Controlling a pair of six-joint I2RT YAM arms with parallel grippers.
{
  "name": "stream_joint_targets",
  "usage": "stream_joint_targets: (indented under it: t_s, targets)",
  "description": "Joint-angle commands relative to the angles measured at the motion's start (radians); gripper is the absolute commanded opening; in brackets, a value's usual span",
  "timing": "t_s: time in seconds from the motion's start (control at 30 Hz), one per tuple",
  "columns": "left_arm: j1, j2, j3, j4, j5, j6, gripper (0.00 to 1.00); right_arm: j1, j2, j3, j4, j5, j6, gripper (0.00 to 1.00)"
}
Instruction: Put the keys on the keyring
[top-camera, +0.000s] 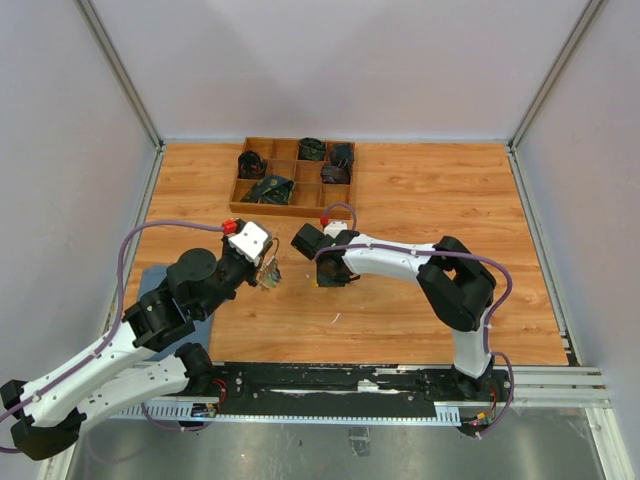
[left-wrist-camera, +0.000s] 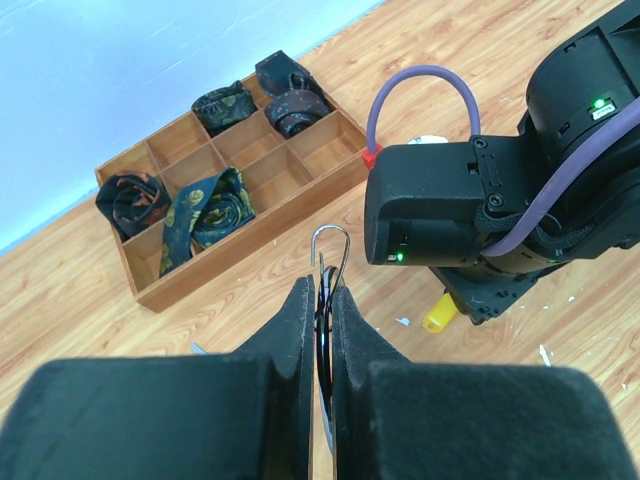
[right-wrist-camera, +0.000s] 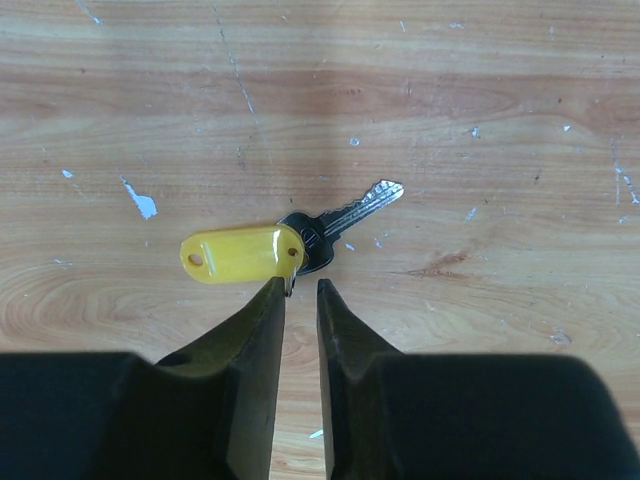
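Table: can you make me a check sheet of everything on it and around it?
Surface: wooden table, white flecks.
Job's things: key with yellow tag lying flat; keyring held up.
Clutter: tray of rolled ties at the far side.
Grippers: left gripper shut on keyring; right gripper slightly open, tips at the key.
Cables: purple cable along each arm.
Surroundings: plain walls, metal frame.

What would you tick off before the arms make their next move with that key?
1. Left gripper shut on keyring: ok.
2. Keyring loop showing past that gripper: ok.
3. Key lying flat on table, yellow tag at its head: ok.
4. Right gripper gripping key: not ok; jaws slightly apart, key just beyond the tips.
5. Keyring's opening turned towards key: cannot tell.
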Motion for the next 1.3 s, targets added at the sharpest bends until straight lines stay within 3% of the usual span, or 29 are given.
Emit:
stream_joint_targets:
  t_s: [0.0, 0.63, 0.9, 1.13, 1.27]
  targets:
    - [0.01, -0.007, 0.001, 0.046, 0.002, 0.013, 0.0, 0.017, 0.022, 0.025, -0.09, 0.087, 0.035, 0.19]
    - [0.009, 0.009, 0.004, 0.057, 0.012, 0.016, 0.0, 0.017, -0.017, -0.031, -0.035, 0.102, -0.052, 0.01]
    - [0.01, 0.015, 0.011, 0.046, 0.016, 0.016, 0.01, 0.003, -0.149, -0.119, 0.062, -0.015, -0.362, 0.01]
    - [0.01, 0.037, 0.021, 0.05, 0.053, 0.029, 0.01, -0.076, -0.414, -0.322, 0.196, -0.276, -0.649, 0.01]
    - [0.009, 0.053, 0.031, 0.055, 0.107, 0.041, 0.0, -0.132, -0.542, -0.366, 0.179, -0.468, -0.841, 0.01]
